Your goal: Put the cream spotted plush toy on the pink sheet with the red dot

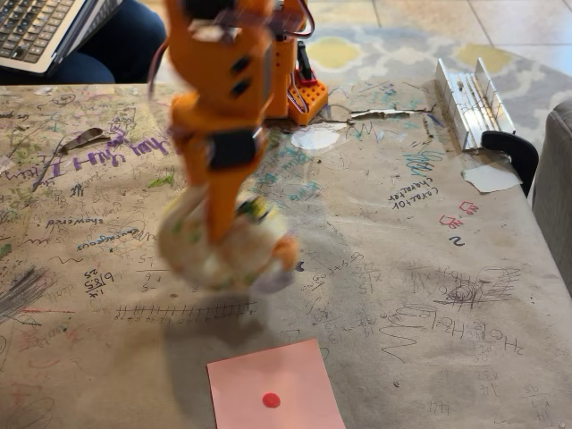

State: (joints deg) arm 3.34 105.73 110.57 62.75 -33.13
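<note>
In the fixed view the cream spotted plush toy hangs blurred above the table, left of centre, with green and orange spots and an orange nub on its right side. My orange gripper comes down from above and is shut on the plush, one finger pressed down its middle. The pink sheet with the red dot lies flat at the bottom edge, below and slightly right of the plush. The plush's shadow falls on the table just above the sheet.
The table is covered in brown paper full of scribbles. A metal rail and a black clamp sit at the back right. A laptop on a person's lap is at the top left. The arm's base stands at the back.
</note>
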